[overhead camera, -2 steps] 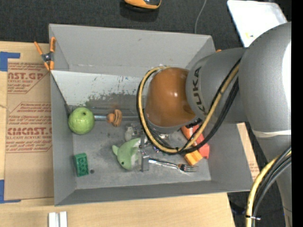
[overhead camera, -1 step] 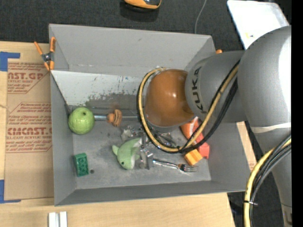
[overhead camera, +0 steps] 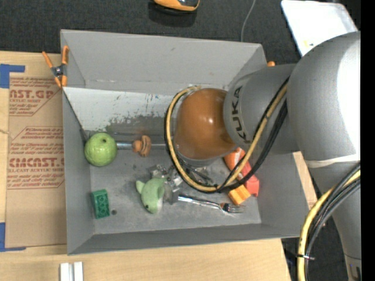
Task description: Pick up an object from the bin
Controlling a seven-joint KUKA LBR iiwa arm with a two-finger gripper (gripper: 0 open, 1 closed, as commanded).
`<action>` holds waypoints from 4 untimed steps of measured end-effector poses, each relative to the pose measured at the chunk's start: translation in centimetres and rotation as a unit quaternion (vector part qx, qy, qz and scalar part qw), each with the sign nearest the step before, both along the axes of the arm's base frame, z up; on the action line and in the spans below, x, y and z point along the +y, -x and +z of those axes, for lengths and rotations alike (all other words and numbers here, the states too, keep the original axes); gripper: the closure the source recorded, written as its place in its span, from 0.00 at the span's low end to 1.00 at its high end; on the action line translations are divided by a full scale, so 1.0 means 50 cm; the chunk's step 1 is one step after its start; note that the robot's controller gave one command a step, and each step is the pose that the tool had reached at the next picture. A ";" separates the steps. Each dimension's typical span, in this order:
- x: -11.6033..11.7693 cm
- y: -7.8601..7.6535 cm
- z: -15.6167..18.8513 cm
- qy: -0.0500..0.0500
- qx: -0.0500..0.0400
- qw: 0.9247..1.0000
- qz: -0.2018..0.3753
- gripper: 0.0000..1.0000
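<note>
The grey arm (overhead camera: 275, 116) reaches in from the right, its orange-covered wrist (overhead camera: 199, 124) pointing down

Dark surface (overhead camera: 35, 10) behind, pale wooden tabletop (overhead camera: 176, 262) in front.

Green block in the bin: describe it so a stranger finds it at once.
Find the grey metal bin, then the lower left corner of its floor. The green block lies there alone, below the round green apple. It alone is dark green and square-edged; the pale green toy nearby is rounded.
</note>
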State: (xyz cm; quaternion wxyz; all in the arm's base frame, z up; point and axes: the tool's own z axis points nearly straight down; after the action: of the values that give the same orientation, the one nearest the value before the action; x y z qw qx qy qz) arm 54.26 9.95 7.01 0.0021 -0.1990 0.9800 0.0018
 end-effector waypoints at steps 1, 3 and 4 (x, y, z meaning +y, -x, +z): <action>0.000 0.000 0.000 0.000 0.000 1.000 0.000 1.00; 0.001 0.000 0.143 0.001 0.000 1.000 0.000 1.00; 0.002 0.002 0.190 0.001 0.001 1.000 0.001 1.00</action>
State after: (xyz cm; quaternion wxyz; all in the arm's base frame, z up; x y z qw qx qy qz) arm 54.17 10.03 16.51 0.0012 -0.1997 0.9799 0.0013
